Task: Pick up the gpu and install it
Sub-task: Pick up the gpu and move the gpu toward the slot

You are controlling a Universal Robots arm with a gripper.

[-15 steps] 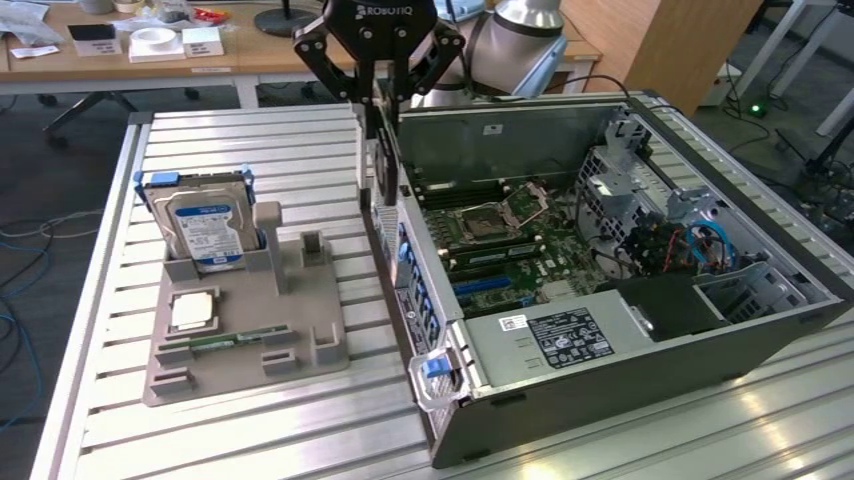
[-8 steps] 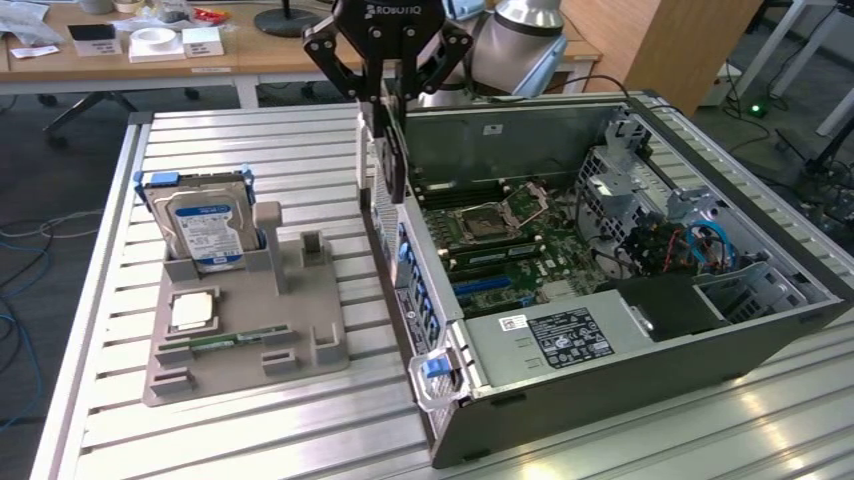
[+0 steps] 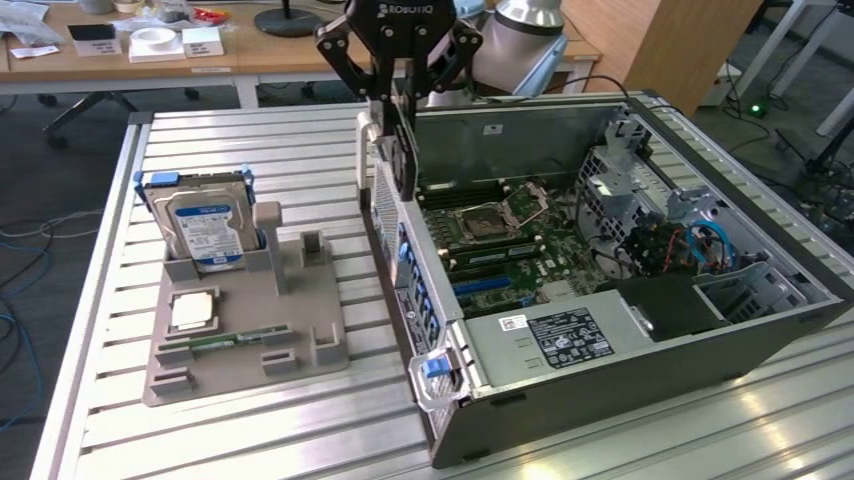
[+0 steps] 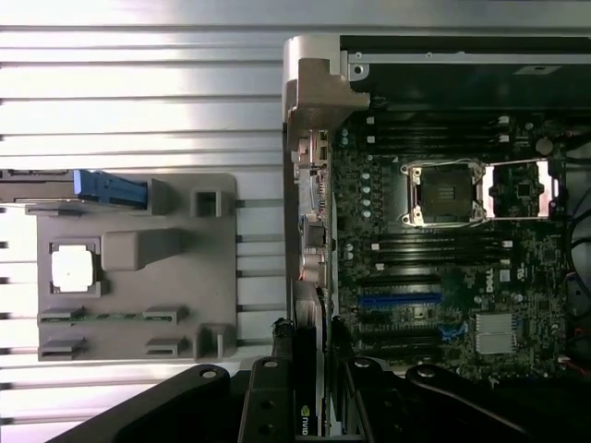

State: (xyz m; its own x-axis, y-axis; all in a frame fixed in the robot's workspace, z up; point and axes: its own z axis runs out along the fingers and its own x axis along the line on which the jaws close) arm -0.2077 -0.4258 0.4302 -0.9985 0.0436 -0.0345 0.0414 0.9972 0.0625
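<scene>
A: While the gpu [image 3: 403, 150] hangs on edge from the gripper [image 3: 400, 100], how will it handle?
B: Light and stiff but fragile, I judge; the bare board edges are safest. The fingers [image 3: 350, 65] pinch its upper end, and the card dangles straight beneath them.
A: Pose?
B: The wrist points down, above the computer case [image 3: 641, 380] wall.

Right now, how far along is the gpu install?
Done: the gpu is off the grey tray, where the hard drive stands. In hand: the claw grips the card upright above the edge of the open computer case. Left: the card is not yet seated, and the blue slot on the motherboard is empty.
</scene>
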